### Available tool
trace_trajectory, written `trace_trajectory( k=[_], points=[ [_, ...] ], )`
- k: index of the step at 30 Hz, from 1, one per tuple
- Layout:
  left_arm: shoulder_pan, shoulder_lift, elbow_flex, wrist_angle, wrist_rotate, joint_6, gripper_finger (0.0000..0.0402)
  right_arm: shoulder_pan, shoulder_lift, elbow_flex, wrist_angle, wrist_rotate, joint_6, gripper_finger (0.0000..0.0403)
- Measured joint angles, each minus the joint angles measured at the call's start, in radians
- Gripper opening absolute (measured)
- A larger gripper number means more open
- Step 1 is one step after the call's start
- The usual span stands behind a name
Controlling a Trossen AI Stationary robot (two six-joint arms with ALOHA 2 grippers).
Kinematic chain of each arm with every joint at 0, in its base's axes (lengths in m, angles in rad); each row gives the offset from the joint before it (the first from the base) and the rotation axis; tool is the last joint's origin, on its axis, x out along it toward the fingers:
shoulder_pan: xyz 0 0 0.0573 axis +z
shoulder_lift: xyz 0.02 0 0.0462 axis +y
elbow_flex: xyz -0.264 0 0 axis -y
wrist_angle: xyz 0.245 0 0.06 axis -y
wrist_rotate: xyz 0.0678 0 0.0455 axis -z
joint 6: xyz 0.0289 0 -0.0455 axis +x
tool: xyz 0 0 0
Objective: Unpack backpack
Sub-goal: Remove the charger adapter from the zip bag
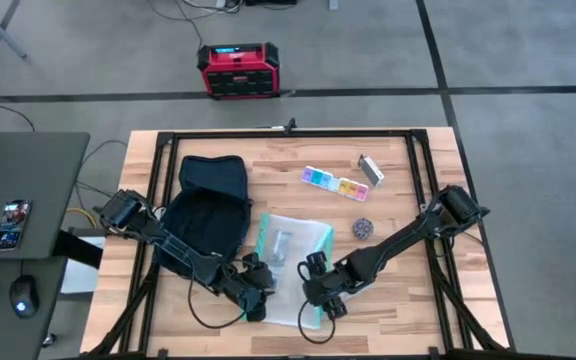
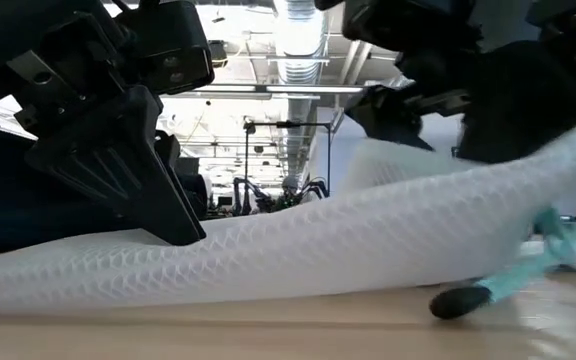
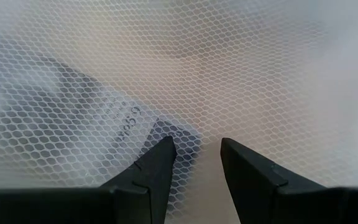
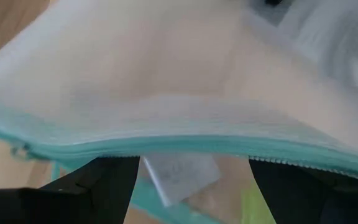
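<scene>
The dark backpack (image 1: 208,205) lies open on the table's left half, its dark inside showing. Right of it, a clear mesh pouch (image 1: 293,255) with a teal zipper lies flat on the wood with small items inside. My left gripper (image 1: 258,288) is at the pouch's near left corner, its fingers (image 3: 160,162) a narrow gap apart over the mesh. My right gripper (image 1: 320,290) is at the pouch's near right end. It is open wide, and the teal zipper edge (image 4: 185,146) runs across in front of its fingertips. In the low view that end of the pouch (image 2: 568,150) stands raised. My left gripper slants down onto the pouch from the table's near left. One fingertip (image 2: 190,235) rests on the mesh top (image 2: 238,240), which lies on the table there. Nothing shows pinched in the gap. My right gripper: I cannot tell whether its fingers touch the zipper edge.
A pastel pill organizer (image 1: 333,183), a small silver item (image 1: 371,170) and a small dark round thing (image 1: 363,228) lie at the table's far right. The pouch's teal pull cord (image 2: 513,280) hangs onto the wood. A red-black box (image 1: 236,70) stands on the floor beyond.
</scene>
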Motion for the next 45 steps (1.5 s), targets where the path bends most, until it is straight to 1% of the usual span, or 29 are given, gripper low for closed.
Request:
trace_trajectory(
  k=[4,7,10,13,15,16,18,19,24,30,33,36,39,40,41,43,45],
  points=[
    [-0.001,0.000,0.000,0.001,-0.001,-0.002,0.0125,0.000,0.034,0.001,0.033,-0.006,-0.005,0.0291],
    [-0.003,0.000,0.000,0.002,-0.001,-0.004,0.0125,0.001,0.068,0.001,0.052,-0.063,0.022,0.0291],
    [-0.007,0.000,0.000,0.003,-0.005,-0.005,0.0125,0.000,0.076,0.001,0.048,-0.080,0.067,0.0290],
    [-0.007,0.000,0.000,0.005,-0.005,-0.012,0.0125,0.000,0.076,0.002,0.037,-0.081,0.081,0.0278],
    [-0.007,0.000,0.000,0.006,-0.004,-0.016,0.0125,0.000,0.076,0.003,0.024,-0.080,0.098,0.0249],
    [-0.007,0.000,0.000,0.006,-0.004,-0.016,0.0125,0.000,0.076,0.003,0.016,-0.080,0.113,0.0225],
    [-0.007,0.000,0.000,0.006,-0.001,-0.016,0.0125,0.000,0.074,0.005,-0.011,-0.079,0.143,0.0164],
    [-0.007,0.000,0.000,0.006,-0.001,-0.017,0.0125,0.000,0.069,0.005,-0.025,-0.079,0.158,0.0147],
    [-0.010,0.000,0.001,-0.009,0.002,-0.035,0.0125,0.016,-0.011,-0.003,-0.205,-0.079,0.208,0.0148],
    [-0.019,0.000,0.001,-0.011,-0.001,-0.047,0.0125,0.050,-0.167,-0.011,-0.437,-0.024,0.358,0.0148],
    [-0.019,-0.003,0.000,-0.012,-0.001,-0.047,0.0125,0.059,-0.225,-0.057,-0.529,0.005,0.442,0.0148],
    [-0.019,-0.003,0.000,-0.008,0.000,-0.048,0.0125,0.072,-0.271,-0.141,-0.551,0.008,0.547,0.0148],
    [-0.019,-0.003,0.000,-0.007,-0.001,-0.055,0.0125,0.089,-0.288,-0.232,-0.544,0.025,0.668,0.0149],
    [-0.019,-0.003,0.000,-0.007,-0.001,-0.055,0.0125,0.094,-0.291,-0.253,-0.544,0.031,0.712,0.0161],
    [-0.019,-0.003,0.000,-0.007,-0.001,-0.058,0.0125,0.099,-0.292,-0.267,-0.549,0.032,0.749,0.0181],
    [-0.019,-0.003,0.000,-0.007,-0.001,-0.062,0.0125,0.102,-0.291,-0.280,-0.553,0.032,0.809,0.0235],
    [-0.014,-0.011,0.006,-0.013,0.001,-0.053,0.0125,0.102,-0.294,-0.270,-0.550,0.033,0.832,0.0283]
  ],
)
